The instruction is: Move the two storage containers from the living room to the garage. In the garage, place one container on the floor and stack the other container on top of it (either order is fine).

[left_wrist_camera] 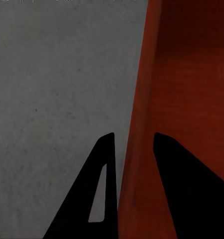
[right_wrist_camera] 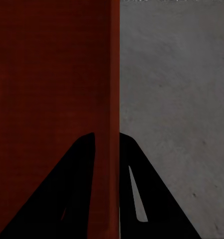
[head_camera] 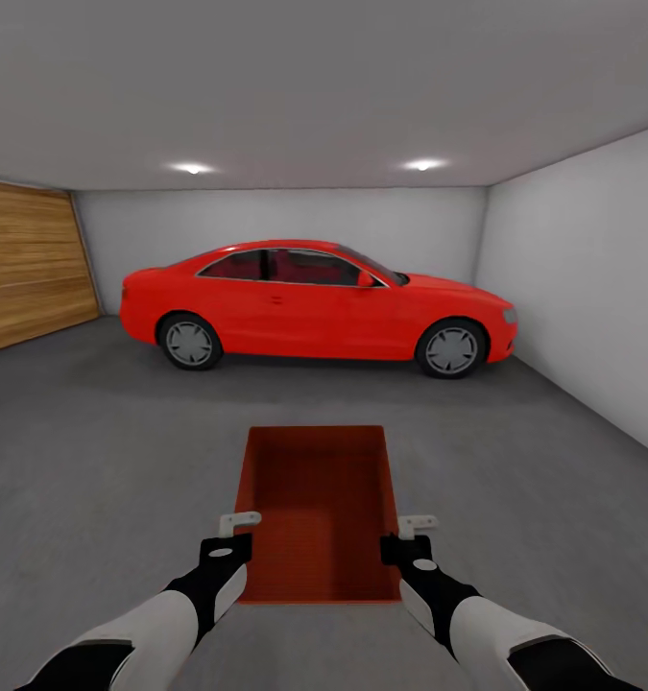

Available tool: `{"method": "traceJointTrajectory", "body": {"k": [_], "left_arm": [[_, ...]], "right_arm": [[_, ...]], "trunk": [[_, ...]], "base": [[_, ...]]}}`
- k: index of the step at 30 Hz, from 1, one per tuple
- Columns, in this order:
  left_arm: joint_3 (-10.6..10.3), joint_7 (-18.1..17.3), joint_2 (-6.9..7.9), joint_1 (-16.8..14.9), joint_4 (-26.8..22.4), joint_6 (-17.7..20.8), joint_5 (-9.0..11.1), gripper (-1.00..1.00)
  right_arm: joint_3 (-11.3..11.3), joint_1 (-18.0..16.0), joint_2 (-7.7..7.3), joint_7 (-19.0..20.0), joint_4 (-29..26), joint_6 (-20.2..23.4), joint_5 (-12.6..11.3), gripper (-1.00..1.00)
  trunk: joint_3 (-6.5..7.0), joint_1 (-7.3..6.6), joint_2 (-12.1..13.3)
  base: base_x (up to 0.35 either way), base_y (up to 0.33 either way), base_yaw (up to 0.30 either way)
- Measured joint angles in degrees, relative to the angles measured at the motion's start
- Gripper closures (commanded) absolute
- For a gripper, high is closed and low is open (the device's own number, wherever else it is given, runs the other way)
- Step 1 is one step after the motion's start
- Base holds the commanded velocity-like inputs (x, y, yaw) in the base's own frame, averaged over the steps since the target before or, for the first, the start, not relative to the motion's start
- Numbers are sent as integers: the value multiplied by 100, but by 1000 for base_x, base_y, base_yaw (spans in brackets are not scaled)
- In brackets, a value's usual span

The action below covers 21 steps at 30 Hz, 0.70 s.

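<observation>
Container [head_camera: 319,509] is in the garage with you, carried between both arms over the floor [head_camera: 103,451], open top up, long axis pointing toward the red car [head_camera: 314,302]. Left gripper [head_camera: 229,537] has 1 long wall between its fingers near your end, right gripper [head_camera: 412,539] has the opposite wall; both wrist views show a finger on each side of a wall, so each looks closed on the rim, left with a bit more gap. Judging by the head view, you're at the set-down step for 1 of 2 bins; I can't tell whether it's already touching the concrete or just above it. No second bin in these pictures. Next move calls for lowering both arms evenly until the base sits flat, then opening both grippers together and lifting straight up so the fingers clear the walls without dragging it. Keep well short of the car.
</observation>
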Motion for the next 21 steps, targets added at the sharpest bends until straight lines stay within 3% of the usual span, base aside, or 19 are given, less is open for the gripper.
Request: {"method": "traceJointTrajectory", "body": {"k": [21], "left_arm": [[4, 0, 0, 2, 0, 0, 0, 100]], "right_arm": [[4, -1, 0, 0, 0, 6, 1, 100]], "trunk": [[0, 0, 0]], "base": [[321, 0, 0]]}}
